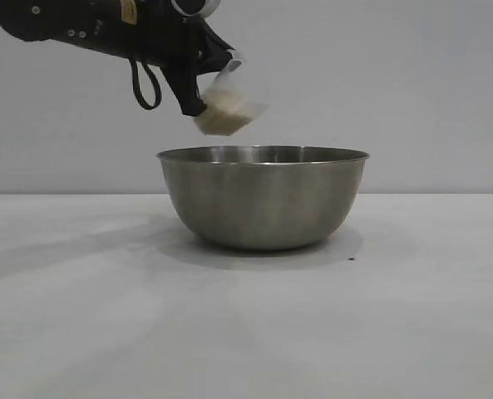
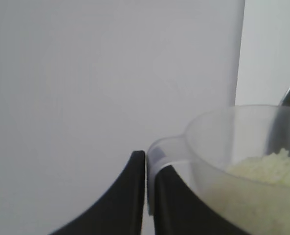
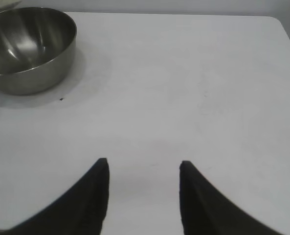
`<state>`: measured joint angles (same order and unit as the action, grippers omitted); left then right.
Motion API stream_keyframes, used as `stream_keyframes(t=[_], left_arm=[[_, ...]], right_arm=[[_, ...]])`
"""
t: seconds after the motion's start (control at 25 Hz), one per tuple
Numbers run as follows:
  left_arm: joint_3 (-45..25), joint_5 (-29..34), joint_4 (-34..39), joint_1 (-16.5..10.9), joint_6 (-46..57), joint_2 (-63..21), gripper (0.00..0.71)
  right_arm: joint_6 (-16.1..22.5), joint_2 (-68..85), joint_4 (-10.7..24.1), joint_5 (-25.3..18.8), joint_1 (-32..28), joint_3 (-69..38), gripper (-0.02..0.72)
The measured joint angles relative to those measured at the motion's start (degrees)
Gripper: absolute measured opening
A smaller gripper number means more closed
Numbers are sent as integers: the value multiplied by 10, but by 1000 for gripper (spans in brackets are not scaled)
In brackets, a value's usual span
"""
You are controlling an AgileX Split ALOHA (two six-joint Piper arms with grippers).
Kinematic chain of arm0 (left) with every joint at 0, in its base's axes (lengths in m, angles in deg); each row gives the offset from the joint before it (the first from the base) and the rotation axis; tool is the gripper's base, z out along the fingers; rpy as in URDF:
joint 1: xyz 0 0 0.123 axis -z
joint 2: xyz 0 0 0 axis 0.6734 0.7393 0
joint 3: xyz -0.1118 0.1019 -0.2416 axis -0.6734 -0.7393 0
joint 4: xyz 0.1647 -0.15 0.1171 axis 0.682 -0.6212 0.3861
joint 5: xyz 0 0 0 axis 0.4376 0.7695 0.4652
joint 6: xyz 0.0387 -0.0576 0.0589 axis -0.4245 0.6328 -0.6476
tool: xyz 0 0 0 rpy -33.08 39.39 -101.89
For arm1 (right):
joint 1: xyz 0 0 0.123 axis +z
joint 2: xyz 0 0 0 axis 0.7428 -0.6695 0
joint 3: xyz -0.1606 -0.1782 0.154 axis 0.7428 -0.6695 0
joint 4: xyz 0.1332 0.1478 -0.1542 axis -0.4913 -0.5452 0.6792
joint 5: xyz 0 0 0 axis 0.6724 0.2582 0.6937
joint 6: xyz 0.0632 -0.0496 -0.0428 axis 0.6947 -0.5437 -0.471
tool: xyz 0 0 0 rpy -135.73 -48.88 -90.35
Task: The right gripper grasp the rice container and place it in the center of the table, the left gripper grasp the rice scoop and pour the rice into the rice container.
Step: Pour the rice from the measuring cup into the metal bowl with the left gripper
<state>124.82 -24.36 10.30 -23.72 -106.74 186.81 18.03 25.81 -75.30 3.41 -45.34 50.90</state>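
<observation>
The rice container (image 1: 263, 199), a large steel bowl, stands on the white table (image 1: 80, 324) at its middle; the right wrist view shows the bowl (image 3: 30, 49) far off. Above its left rim hangs the rice scoop (image 1: 228, 106), a small clear cup tilted toward the bowl, with white rice (image 1: 221, 118) lying in it. My left gripper (image 1: 198, 93) is shut on the scoop's thin side handle (image 2: 157, 154); the rice (image 2: 267, 169) shows inside the cup. My right gripper (image 3: 144, 166) stands open over bare table, apart from the bowl, with nothing between its fingers.
A small dark speck (image 3: 61, 99) lies on the table beside the bowl. The table's far corner (image 3: 277, 22) shows in the right wrist view. A plain grey wall (image 1: 412, 83) stands behind the table.
</observation>
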Motion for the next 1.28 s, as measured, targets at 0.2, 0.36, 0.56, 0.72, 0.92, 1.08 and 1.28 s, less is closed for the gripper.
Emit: stream_keyframes(t=[0.2,0.36,0.56,0.72,0.92,1.08,1.28], left_arm=[[0,-21,18,0,-47,0,0],[0,-29,40,3,-78,0,0],[0,-29,43,19,-113,0,0],[0,-29,46,30,-144,0,0],[0,-29,48,33,-175,0,0],[0,-29,49,33,-207,9,0],[0,-23,50,33,-236,23,0]], right_arm=[[0,0,0,0,0,0,272],[0,0,0,0,0,0,272],[0,0,0,0,0,0,272],[0,0,0,0,0,0,272],[0,0,0,0,0,0,272],[0,0,0,0,0,0,272],[0,0,0,0,0,0,272]])
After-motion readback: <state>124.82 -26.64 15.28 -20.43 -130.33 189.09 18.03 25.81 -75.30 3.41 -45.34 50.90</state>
